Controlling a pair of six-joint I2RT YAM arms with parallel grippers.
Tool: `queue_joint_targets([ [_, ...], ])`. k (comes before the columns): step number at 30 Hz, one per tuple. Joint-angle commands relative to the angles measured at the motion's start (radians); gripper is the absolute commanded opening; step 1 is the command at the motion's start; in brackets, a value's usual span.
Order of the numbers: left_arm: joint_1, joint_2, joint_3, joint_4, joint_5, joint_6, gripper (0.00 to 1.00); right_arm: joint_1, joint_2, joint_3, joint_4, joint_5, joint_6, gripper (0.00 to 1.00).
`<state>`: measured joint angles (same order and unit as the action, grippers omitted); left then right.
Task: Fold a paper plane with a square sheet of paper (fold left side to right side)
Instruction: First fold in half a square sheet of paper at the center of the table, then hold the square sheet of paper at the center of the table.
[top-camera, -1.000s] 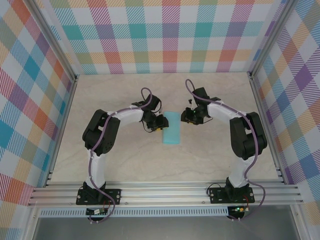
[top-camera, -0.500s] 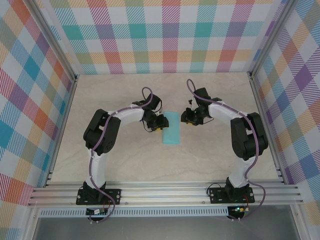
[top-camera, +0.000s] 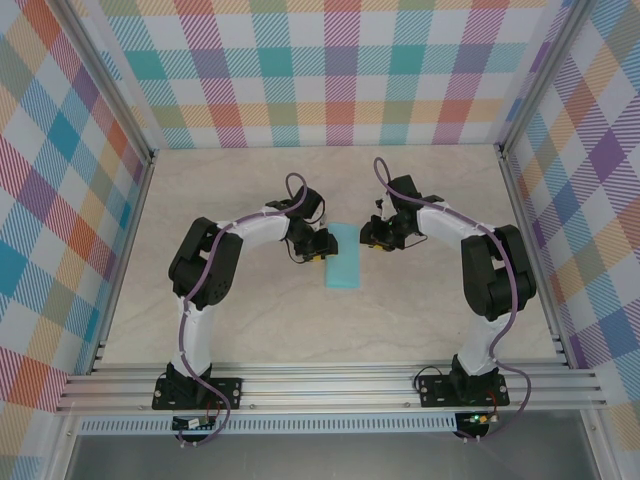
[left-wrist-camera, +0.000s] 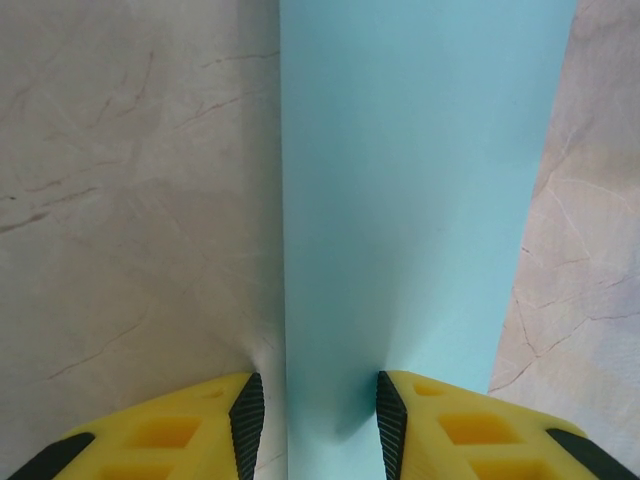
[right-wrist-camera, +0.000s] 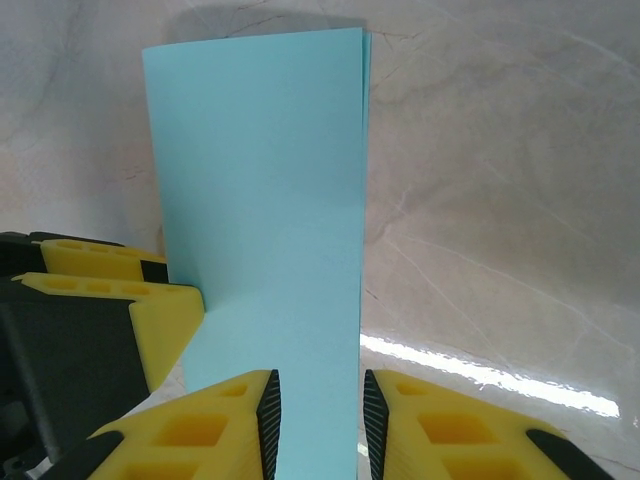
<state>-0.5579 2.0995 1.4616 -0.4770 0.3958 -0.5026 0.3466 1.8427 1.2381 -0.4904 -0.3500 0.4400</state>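
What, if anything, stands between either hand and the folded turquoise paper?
Nothing visible does. The left hand sits at the left edge of the paper, the right hand at its right edge, each with jaws parted over it.

The square sheet of paper (top-camera: 345, 257) is folded in half to a narrow turquoise rectangle. It lies flat near the middle of the table (top-camera: 250, 330). Along one long edge its two layers are slightly offset.
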Motion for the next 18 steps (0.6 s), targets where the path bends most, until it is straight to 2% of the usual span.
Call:
queue_joint_targets([
  [1, -0.027, 0.050, 0.013, -0.038, -0.021, 0.026, 0.38, -0.003, 0.007, -0.012, 0.009, -0.026, 0.002, 0.29],
  [6, -0.027, 0.053, 0.019, -0.047, -0.029, 0.029, 0.38, 0.000, 0.015, -0.011, 0.007, -0.042, 0.001, 0.29],
  [18, -0.028, 0.052, 0.014, -0.048, -0.035, 0.028, 0.37, 0.041, 0.097, 0.029, 0.008, -0.087, 0.015, 0.17],
])
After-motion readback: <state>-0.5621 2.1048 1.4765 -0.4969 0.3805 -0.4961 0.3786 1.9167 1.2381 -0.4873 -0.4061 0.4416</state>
